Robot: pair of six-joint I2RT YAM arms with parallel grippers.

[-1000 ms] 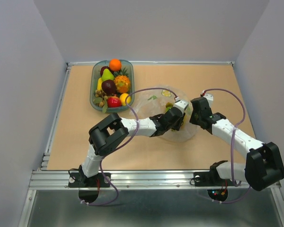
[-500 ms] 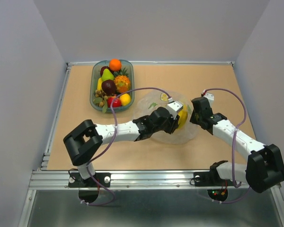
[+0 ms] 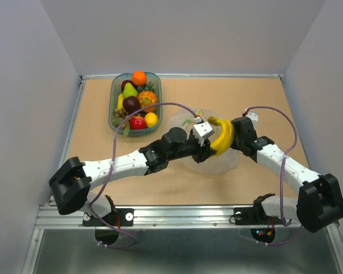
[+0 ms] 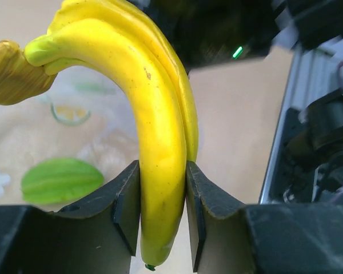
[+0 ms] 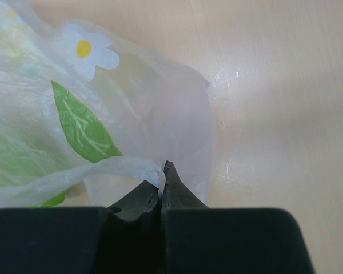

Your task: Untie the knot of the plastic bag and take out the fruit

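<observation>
Left claw is clamped on the banana near one end, above the plastic bag right claw pinches tight, tray off back-left.

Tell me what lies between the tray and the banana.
Top view: the bag plastic and the left gripper clamping the banana, with a purple cable arching over.

White tubular links and chunky black joints form the left arm and right arm (a thin purple cable loops along each); the left pincer and right pincer are matte black.
</observation>
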